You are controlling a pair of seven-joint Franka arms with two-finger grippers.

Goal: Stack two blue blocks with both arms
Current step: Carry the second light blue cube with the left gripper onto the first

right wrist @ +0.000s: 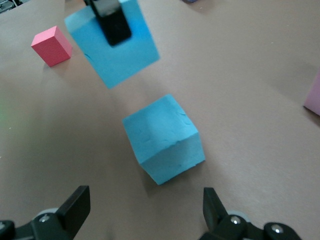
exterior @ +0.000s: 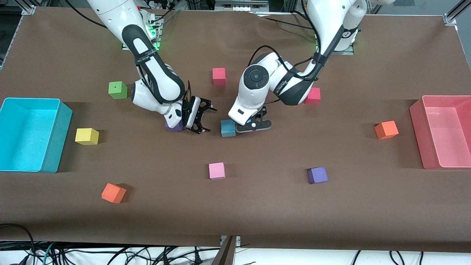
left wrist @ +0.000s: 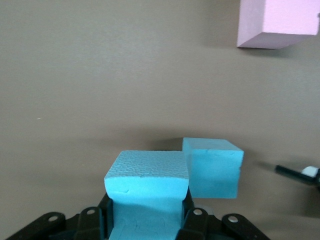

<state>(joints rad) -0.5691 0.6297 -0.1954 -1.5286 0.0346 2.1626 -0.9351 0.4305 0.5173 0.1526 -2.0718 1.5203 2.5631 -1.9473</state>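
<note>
Left wrist view: pebbled sky-blue foam cube [left wrist: 147, 187] beside twin [left wrist: 214, 167].

No text, number or brand can be read with any certainty. The black band on the right arm [exterior: 145, 55] carries a line of small white lettering, but its letters cannot be made out. A small white mark, possibly a logo, sits on the black strip of the left arm [exterior: 345, 34] near the worktop's top edge; it too cannot be read. The blocks and bins bear no lettering.
</note>
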